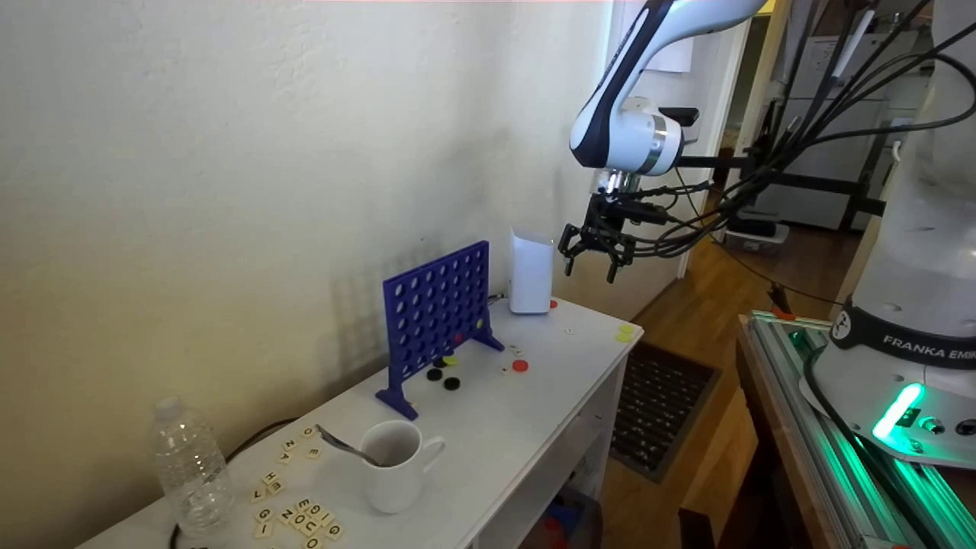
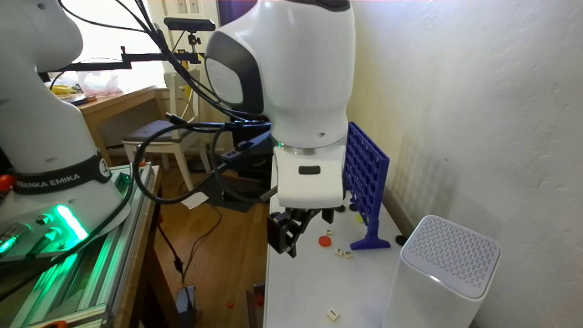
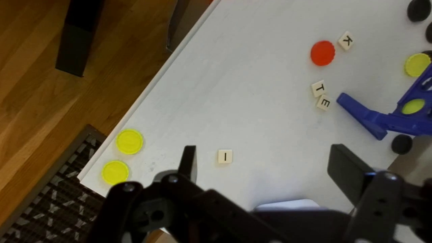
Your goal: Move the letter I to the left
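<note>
In the wrist view, the Robotiq gripper (image 3: 263, 162) hangs spread wide above a white tabletop (image 3: 236, 84); the letter I tile (image 3: 225, 156) lies just below centre. Wood flooring (image 3: 40, 101) shows upper left, a patterned mat (image 3: 57, 206) lower left.

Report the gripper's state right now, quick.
Gripper: open, jaws wide apart, holding nothing; the letter I tile lies on the white table.

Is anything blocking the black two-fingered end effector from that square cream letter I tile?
Nothing visible: in the wrist view, the letter I tile lies uncovered on the white tabletop, seen between the end effector's parted fingers.
</note>
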`<state>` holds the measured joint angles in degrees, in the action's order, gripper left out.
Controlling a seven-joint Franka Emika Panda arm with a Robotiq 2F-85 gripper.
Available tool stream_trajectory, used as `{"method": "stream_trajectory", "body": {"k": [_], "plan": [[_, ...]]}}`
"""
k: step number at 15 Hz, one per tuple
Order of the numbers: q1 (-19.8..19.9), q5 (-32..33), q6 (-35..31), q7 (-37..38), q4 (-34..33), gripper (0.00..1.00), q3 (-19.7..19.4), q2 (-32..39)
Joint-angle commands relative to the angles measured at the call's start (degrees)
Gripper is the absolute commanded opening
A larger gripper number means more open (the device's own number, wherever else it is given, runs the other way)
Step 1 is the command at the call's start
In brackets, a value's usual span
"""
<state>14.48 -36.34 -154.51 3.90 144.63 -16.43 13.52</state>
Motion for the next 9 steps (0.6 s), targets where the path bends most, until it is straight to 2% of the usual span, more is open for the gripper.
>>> {"method": "stream_trajectory", "body": {"k": [1, 5, 9], "plan": [[0.7, -4.3, -4.1, 0.3, -2.7, 1.00, 1.2, 3.5], [3.1, -14.5, -7.0, -2.0, -8.0, 1.00, 4.7, 9.1], [4.3, -15.5, -7.2, -1.6, -12.3, 1.00, 5.5, 15.1]]}}
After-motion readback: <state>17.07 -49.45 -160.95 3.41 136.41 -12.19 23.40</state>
